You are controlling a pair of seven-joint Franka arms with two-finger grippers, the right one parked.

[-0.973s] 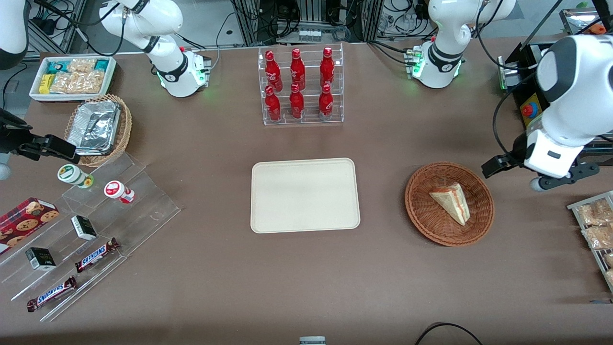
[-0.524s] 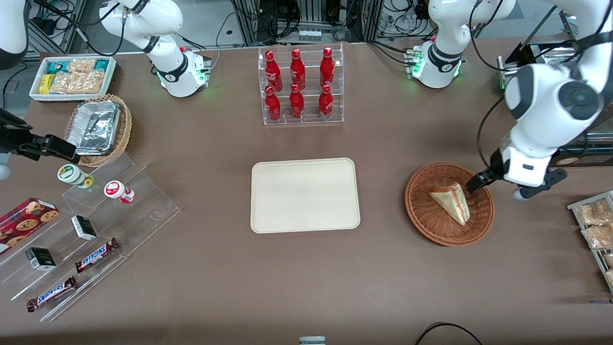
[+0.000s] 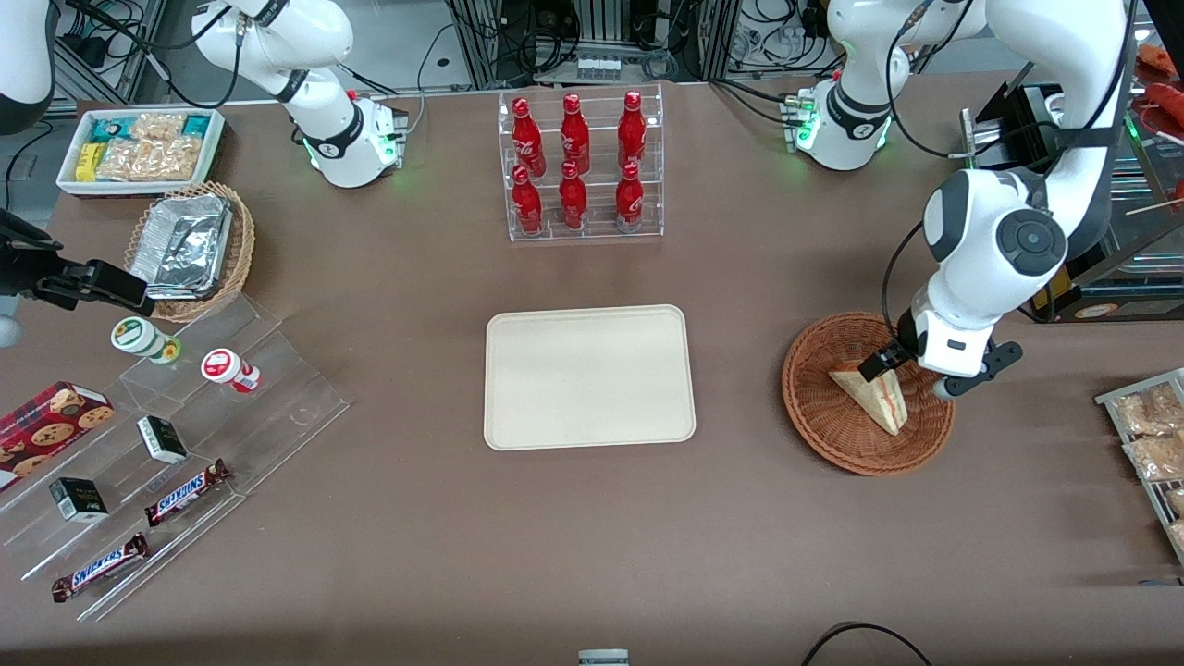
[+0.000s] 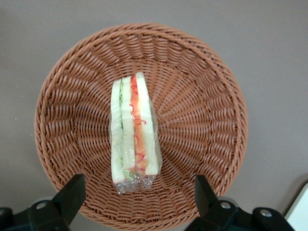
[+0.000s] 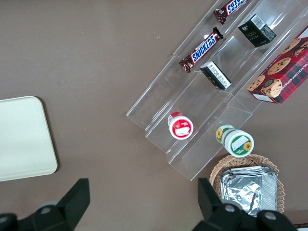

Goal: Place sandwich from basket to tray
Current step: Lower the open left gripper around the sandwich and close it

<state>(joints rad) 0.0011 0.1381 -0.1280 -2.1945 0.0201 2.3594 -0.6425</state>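
The sandwich (image 3: 874,398) is a clear-wrapped white wedge with red and green filling. It lies in the round reddish-brown wicker basket (image 3: 823,407), toward the working arm's end of the table. It also shows in the left wrist view (image 4: 132,130), lying in the basket (image 4: 202,110). My left gripper (image 3: 911,370) hovers above the basket, over the sandwich's end farther from the front camera. It is open and empty (image 4: 137,195), one finger (image 4: 72,192) on each side of the sandwich. The cream tray (image 3: 589,376) lies empty mid-table.
A clear rack of red bottles (image 3: 578,166) stands farther from the camera than the tray. Snack packets on a rack (image 3: 1152,444) lie at the working arm's end. A clear stepped display (image 3: 166,444) with snacks and a tan basket with foil containers (image 3: 190,250) sit toward the parked arm's end.
My left gripper has come down over the basket, above the sandwich. The sandwich and the basket have not moved.
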